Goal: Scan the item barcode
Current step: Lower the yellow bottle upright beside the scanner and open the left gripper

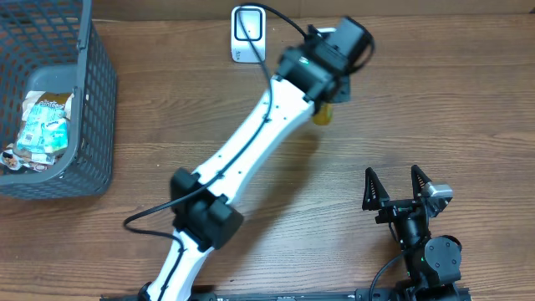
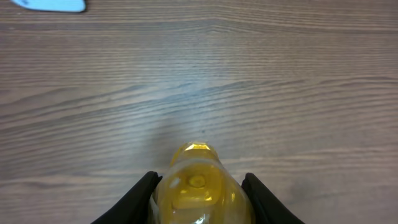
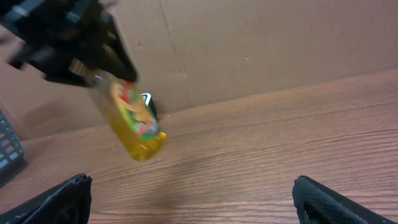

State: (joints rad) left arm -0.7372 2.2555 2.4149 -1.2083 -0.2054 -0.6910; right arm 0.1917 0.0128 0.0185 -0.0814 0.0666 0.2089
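We see the yellow bottle (image 3: 134,121) tilted in the air above the wooden surface (image 1: 418,109), near the white scanner (image 1: 247,33). Our left hand (image 2: 199,182) clamps it. Our right hand (image 1: 391,180) sits well apart, spread wide, holding nothing.

No legible text anywhere, red-and-green label (image 3: 134,107) on the yellow bottle (image 3: 142,144) clamped in the left gripper (image 2: 200,188) too blurred to read, printed packets (image 1: 42,127) in the basket (image 1: 94,100) far from it too small to read

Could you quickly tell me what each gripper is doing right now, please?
Left gripper: closed on the yellow bottle.
Right gripper: open, empty.
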